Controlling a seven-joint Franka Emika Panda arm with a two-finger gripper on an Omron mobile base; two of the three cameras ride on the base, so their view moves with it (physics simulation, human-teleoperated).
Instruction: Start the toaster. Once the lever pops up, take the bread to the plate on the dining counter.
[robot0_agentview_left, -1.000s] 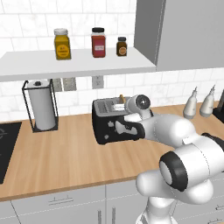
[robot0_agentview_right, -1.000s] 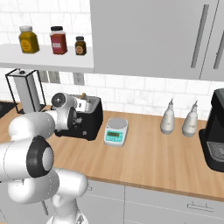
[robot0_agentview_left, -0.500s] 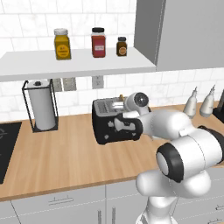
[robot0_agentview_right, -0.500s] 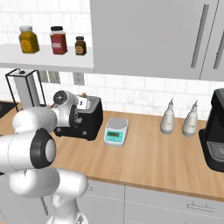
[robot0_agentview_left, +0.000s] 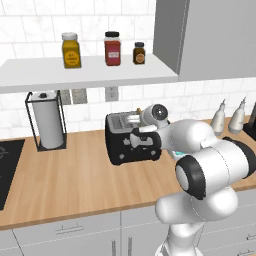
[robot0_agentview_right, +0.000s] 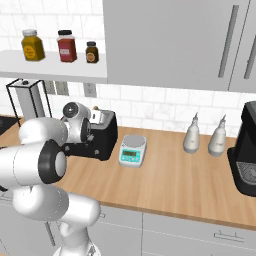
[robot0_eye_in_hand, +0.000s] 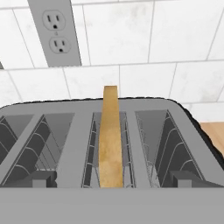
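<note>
The black toaster (robot0_agentview_left: 120, 147) (robot0_agentview_right: 106, 136) stands on the wood counter against the tiled wall. Its silvery slotted top (robot0_eye_in_hand: 78, 131) lies close below the hand in the hand view. The bread (robot0_eye_in_hand: 110, 140) stands on edge in a middle slot, its top edge above the rim. My gripper (robot0_eye_in_hand: 111, 180) is open, with one fingertip (robot0_eye_in_hand: 41, 179) at each side of the bread and apart from it. It hangs at the toaster's front upper edge (robot0_agentview_left: 144, 141) (robot0_agentview_right: 90, 134). The plate and the dining counter are out of view.
A paper towel holder (robot0_agentview_left: 46, 120) stands left of the toaster, with a dark cooktop (robot0_agentview_left: 7, 167) beyond it. To the right are a white-and-teal scale (robot0_agentview_right: 132, 150), two grey bottles (robot0_agentview_right: 192, 135) and a black coffee machine (robot0_agentview_right: 246, 150). A shelf with three jars (robot0_agentview_left: 112, 48) hangs overhead.
The arm's elbow and forearm have swung slightly. The hand stays at the toaster's front top edge, and the jaws stay open.
</note>
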